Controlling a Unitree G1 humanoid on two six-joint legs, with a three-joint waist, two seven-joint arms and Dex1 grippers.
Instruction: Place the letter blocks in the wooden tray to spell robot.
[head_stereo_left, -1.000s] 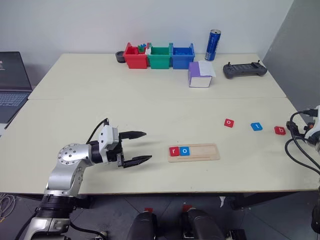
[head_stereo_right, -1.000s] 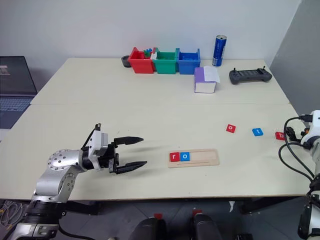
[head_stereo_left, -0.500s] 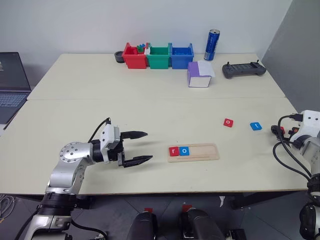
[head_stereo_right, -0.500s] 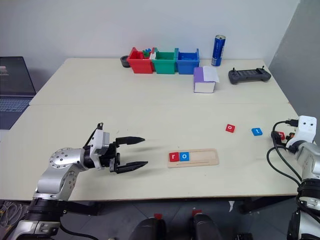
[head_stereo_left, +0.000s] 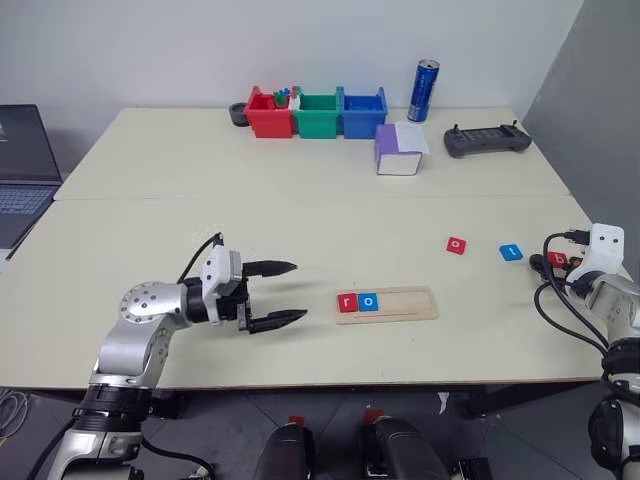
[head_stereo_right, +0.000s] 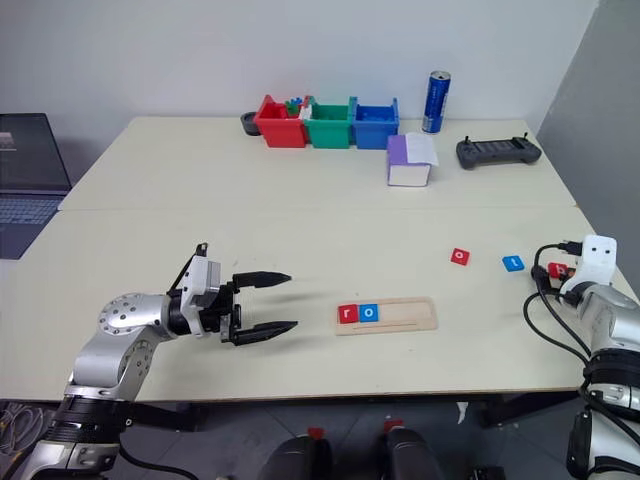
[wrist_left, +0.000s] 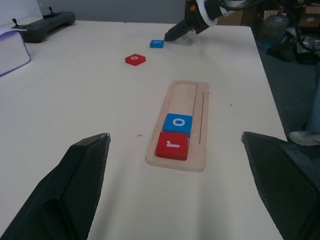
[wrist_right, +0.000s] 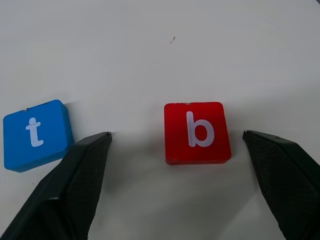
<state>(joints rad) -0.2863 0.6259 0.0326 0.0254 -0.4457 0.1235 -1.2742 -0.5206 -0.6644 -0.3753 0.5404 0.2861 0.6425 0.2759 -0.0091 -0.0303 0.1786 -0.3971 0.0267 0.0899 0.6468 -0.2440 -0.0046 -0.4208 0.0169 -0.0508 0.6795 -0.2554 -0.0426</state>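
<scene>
On the table (head_stereo_left: 300, 215), the wooden tray (head_stereo_left: 388, 303) lies lengthwise left-to-right, holding "r" (head_stereo_left: 348, 302) and "o" (head_stereo_left: 369, 301). Bins (head_stereo_left: 318, 112), a can (head_stereo_left: 426, 89) and a box (head_stereo_left: 400, 149) sit far behind. Right jaws (wrist_right: 175, 137) released around "b" (wrist_right: 197, 132); left jaws (head_stereo_left: 290, 293) released, empty.

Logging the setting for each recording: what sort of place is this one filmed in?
Probably a robotics lab or office test space: two pale tables pushed together by a bare wall, with a laptop at the left edge, a handheld controller and sorting bins at the back.
</scene>
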